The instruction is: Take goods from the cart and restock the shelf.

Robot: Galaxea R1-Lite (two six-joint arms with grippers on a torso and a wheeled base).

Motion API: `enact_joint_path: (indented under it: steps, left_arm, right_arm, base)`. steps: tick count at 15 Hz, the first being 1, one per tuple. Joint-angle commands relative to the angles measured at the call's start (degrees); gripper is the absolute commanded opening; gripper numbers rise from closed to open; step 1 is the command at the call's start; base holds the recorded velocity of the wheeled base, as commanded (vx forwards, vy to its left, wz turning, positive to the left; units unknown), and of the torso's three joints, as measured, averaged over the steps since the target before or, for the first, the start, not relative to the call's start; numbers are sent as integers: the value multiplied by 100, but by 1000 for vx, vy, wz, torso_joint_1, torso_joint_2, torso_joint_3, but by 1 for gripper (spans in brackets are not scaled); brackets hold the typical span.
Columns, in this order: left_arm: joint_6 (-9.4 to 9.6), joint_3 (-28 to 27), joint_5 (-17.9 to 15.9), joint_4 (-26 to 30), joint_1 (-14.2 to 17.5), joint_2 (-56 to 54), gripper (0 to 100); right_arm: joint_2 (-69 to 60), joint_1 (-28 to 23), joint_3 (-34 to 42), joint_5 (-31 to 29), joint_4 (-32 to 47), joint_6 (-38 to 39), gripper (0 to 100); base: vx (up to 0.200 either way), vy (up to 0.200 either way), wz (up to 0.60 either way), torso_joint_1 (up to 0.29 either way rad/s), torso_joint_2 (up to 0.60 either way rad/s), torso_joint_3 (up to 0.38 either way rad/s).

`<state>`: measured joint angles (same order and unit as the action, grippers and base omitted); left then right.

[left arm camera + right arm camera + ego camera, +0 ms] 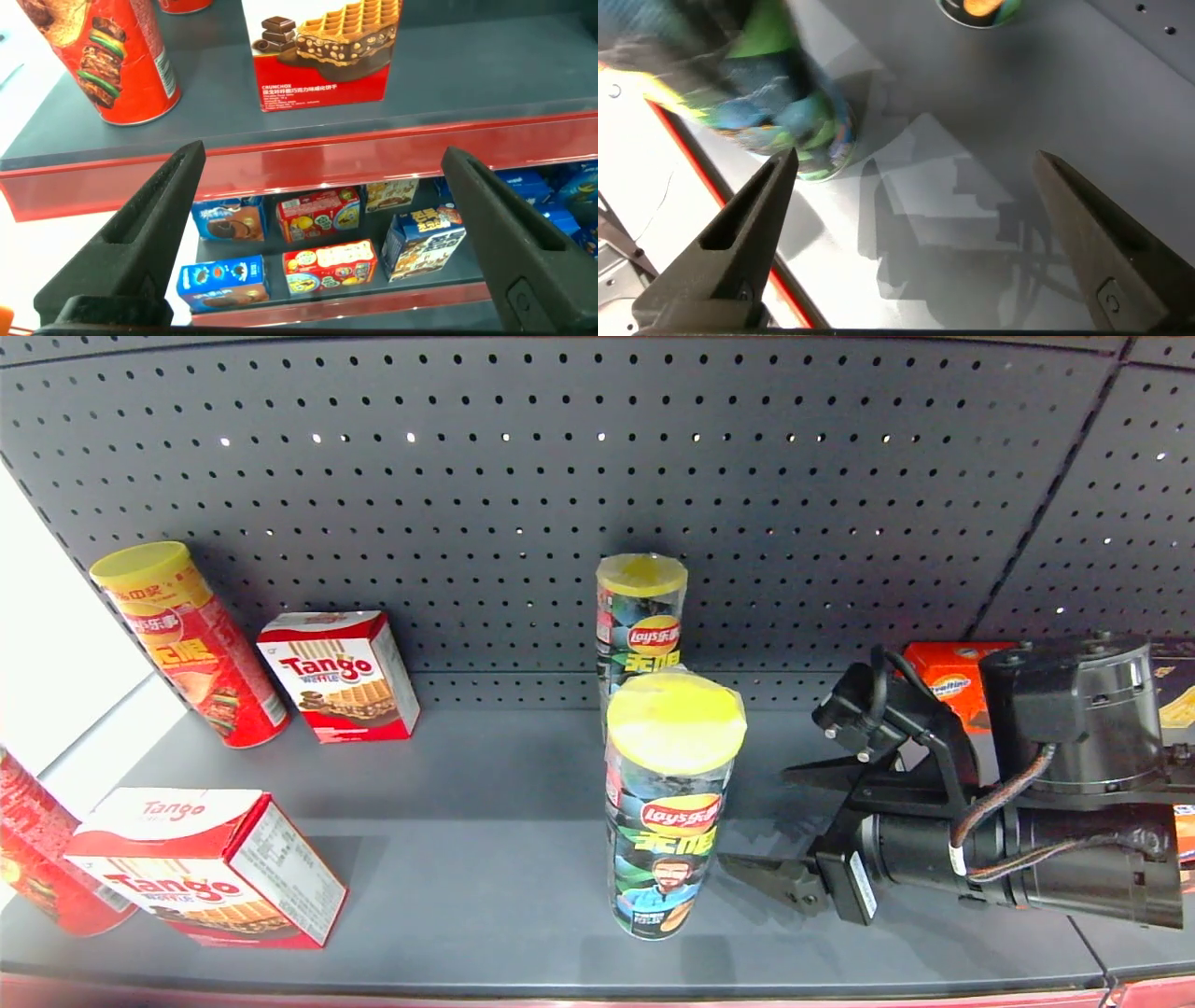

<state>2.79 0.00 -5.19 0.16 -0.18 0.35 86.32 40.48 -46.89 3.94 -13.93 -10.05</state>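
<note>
Hanging before the shelf's red front edge, the left claw (322, 154) is gaping wide with nothing between its fingers. Small boxes (318, 243) are sitting on a lower shelf beyond it. On the shelf (485, 840), at the front left corner, a red can (37, 859) and a wafer box (210, 868) are sitting just beside each other, the box turned at an angle. Near the middle of the front edge the front can (667, 812), green and blue with a yellow lid, is standing upright. The right claw (761, 817) is hovering level just beside it, toward the right end, its fingers spread wide and gripping nothing. Straight behind the front can, against the back edge, a back can (640, 616) of the same kind is standing. Along the back edge toward the left, a far wafer box (341, 674) and a far red can (191, 644) are standing. An orange box (952, 686) is showing behind the right arm, toward the back right.
</note>
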Motion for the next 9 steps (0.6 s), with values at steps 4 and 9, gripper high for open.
enact_joint_path:
  steps: [4,9]
  left_arm:
    - [2,0,1,2,1,9,100]
    - [2,0,-8,2,-8,9,100]
  right_arm:
    - [95,38,-58,11,-4,-6,100]
    - [157,82,-93,11,-92,-6,100]
  base:
    - [0,0,0,0,0,0]
    - [0,0,0,0,0,0]
